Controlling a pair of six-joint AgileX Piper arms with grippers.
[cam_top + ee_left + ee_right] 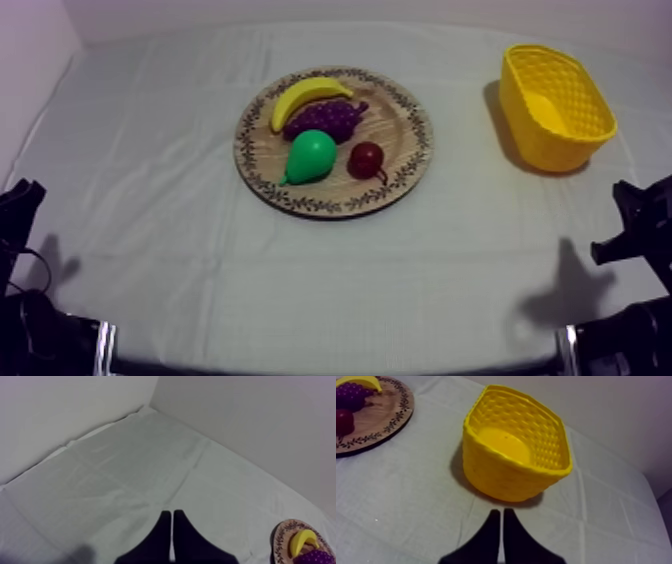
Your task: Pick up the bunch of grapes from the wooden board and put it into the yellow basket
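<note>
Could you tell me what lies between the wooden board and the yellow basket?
Nothing but bare cloth: in the top view the wooden board and yellow basket stand apart.

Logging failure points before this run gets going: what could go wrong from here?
The bunch of grapes lies against the banana, with the pear and small red fruit close by on the wooden board, so closing jaws could catch or shove a neighbour. The yellow basket stands alone on the cloth; a drop onto its rim might tip it.

Dim, violet-tinged light; soft shadows
</note>
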